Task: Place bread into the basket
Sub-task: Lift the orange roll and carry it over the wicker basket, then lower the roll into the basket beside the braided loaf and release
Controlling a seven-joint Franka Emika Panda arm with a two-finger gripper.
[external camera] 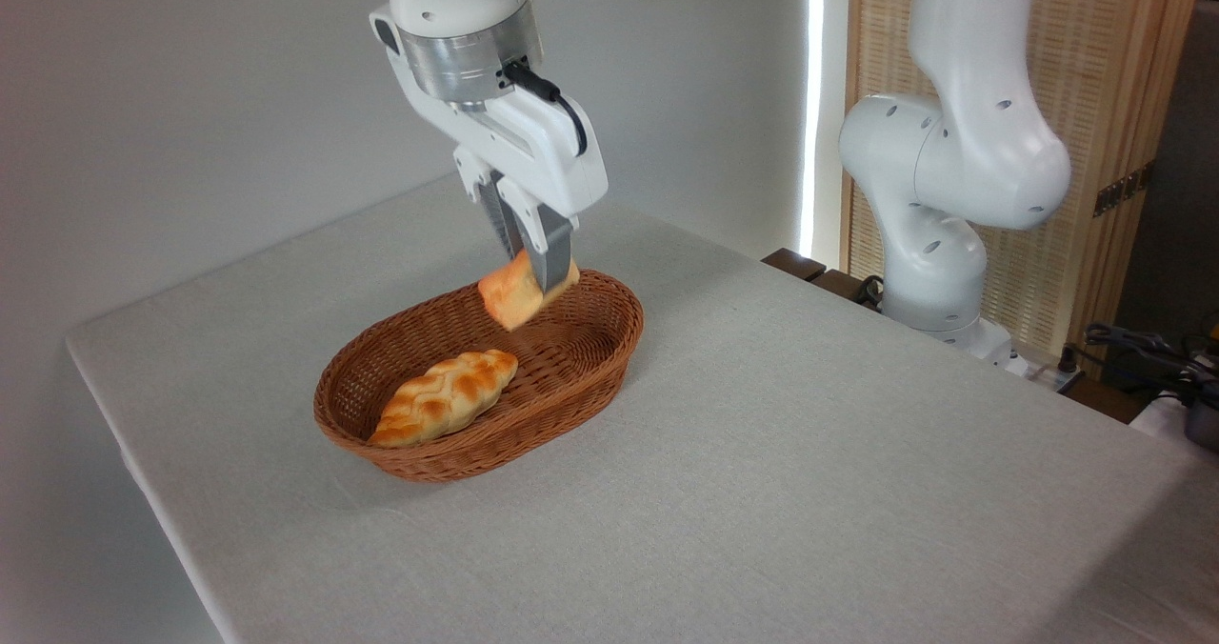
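Bread task scene: a grey-clothed table (pixel 762 453) carries the wicker basket (pixel 590 363), where a braided loaf (pixel 446 397) lies. Above its far end, the gripper (pixel 533 277) fingers are clamped on the bread (pixel 509 293), held tilted in air.

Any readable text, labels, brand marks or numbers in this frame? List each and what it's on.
None readable.
Gripper: no legible marking.
Arm base: plain white, no logo visible.
Bun, loaf, basket, tablecloth: no print.
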